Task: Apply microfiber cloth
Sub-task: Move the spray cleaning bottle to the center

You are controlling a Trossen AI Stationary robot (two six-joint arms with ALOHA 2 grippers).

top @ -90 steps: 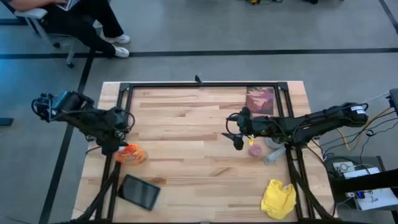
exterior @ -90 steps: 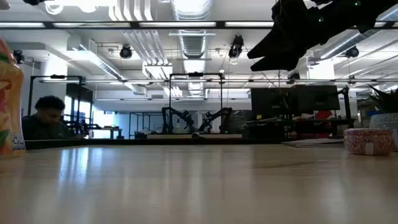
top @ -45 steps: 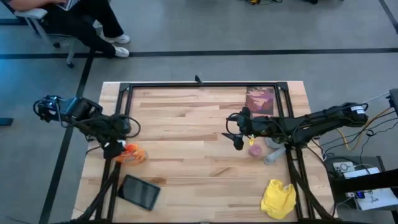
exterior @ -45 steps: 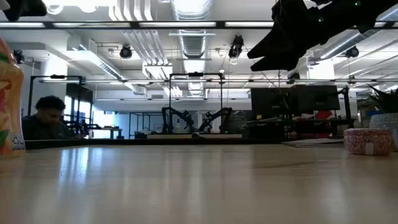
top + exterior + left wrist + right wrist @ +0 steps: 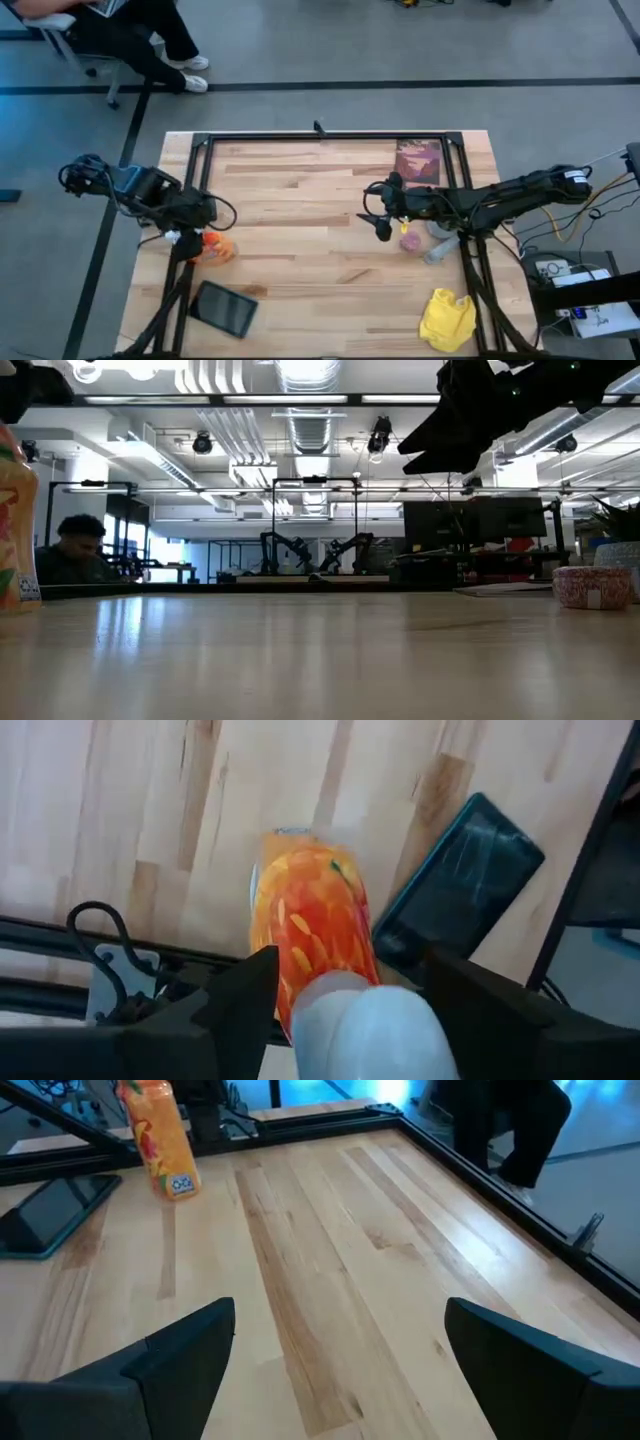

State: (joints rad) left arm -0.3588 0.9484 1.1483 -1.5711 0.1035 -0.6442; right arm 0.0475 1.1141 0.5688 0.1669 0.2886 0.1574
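The microfiber cloth (image 5: 447,318) lies crumpled near the front right corner of the tabletop (image 5: 300,210), with nothing touching it, so the task itself looks barely begun: the cloth has not been picked up, and the black tablet (image 5: 224,308), which I judge to be the likely surface to wipe, sits untouched near the front left corner, well apart from the cloth. The left end effector (image 5: 190,230) is at the left edge, right over the orange spray bottle (image 5: 215,246); in the left wrist view its 2 fingers are spread on either side of the bottle's white top (image 5: 365,1025), close beside it but not clearly gripping, and the tablet shows just past the bottle. The right end effector (image 5: 382,213) hangs above the tabletop towards the middle, right of centre, with its 2 fingers spread wide and nothing between them in the right wrist view; it points across the bare wood towards the bottle on the far side. Just beside the right arm sit a small pink pot (image 5: 410,241) and a grey object (image 5: 437,250), and a dark reddish mat (image 5: 417,161) lies by the back right corner. What is left, as I judge it: fetch the cloth, carry it across, and press it onto the tablet.
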